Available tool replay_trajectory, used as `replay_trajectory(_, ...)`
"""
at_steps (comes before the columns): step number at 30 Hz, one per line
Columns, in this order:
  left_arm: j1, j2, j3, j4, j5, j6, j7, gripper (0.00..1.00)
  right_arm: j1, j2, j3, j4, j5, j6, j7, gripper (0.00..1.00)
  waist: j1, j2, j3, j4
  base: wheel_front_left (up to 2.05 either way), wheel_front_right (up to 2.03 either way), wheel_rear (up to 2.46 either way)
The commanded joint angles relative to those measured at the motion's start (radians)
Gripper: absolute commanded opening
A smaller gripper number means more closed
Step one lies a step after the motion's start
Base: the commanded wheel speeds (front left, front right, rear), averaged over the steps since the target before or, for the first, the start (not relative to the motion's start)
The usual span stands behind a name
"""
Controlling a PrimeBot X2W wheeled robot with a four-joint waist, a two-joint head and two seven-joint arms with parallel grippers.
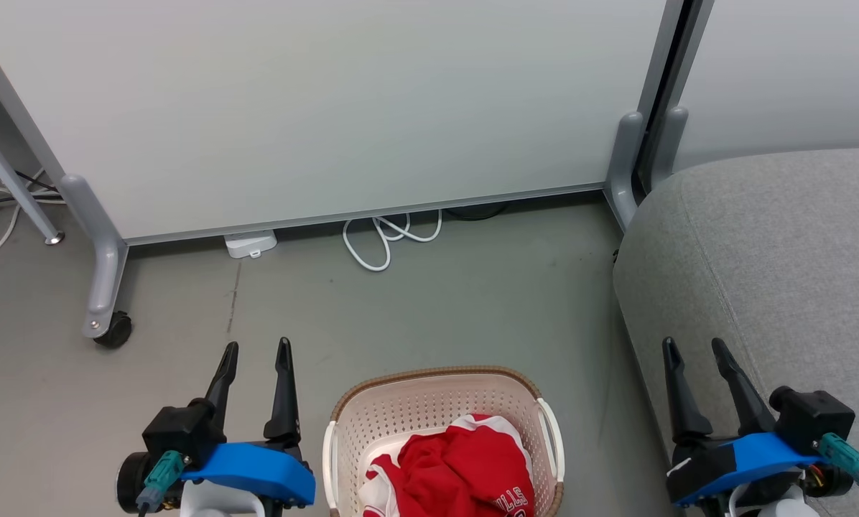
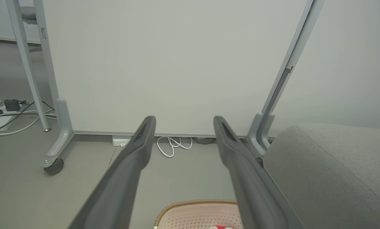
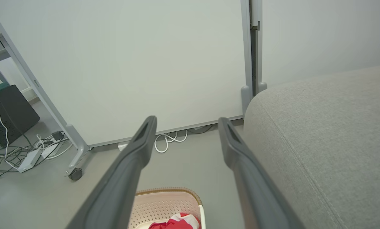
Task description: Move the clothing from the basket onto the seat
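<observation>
Red clothing with white trim and white lettering lies crumpled in the cream perforated basket, which stands on the floor at the bottom centre of the head view. The light-grey seat rises to the right of the basket. My left gripper hangs open to the left of the basket, nothing between its fingers. My right gripper is open over the seat's front edge, also empty. The left wrist view catches the basket and seat past my open left gripper. In the right wrist view, the basket, clothing and seat lie beyond my open right gripper.
A white partition panel on grey castor feet stands behind the basket. A white cable loop and a small white box lie at its base. More cables and a power strip lie at far left. Grey floor lies between basket and panel.
</observation>
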Motion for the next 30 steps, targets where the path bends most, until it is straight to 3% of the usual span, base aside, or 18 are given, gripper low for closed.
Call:
replay_trajectory(1, -0.017, 0.004, -0.002, 0.002, 0.019, -0.002, -0.007, 1.00, -0.002, -0.007, 0.003, -0.008, -0.022, 0.002, -0.009, 1.00, 0.0000, 0.0000, 0.002, 0.000, 0.00, 0.00, 0.00)
replay_trajectory(18, -0.029, 0.004, -0.019, 0.024, 0.119, 0.006, -0.039, 1.00, -0.010, -0.008, 0.003, 0.002, -0.128, 0.002, -0.038, 1.00, 0.0000, 0.0000, 0.007, 0.001, 0.00, 0.00, 0.00)
replay_trajectory(30, -0.020, 0.004, -0.019, 0.024, 0.105, 0.006, -0.038, 1.00, -0.007, -0.008, 0.003, 0.003, -0.120, 0.002, -0.040, 1.00, 0.0000, 0.0000, 0.002, 0.001, 0.00, 0.00, 0.00)
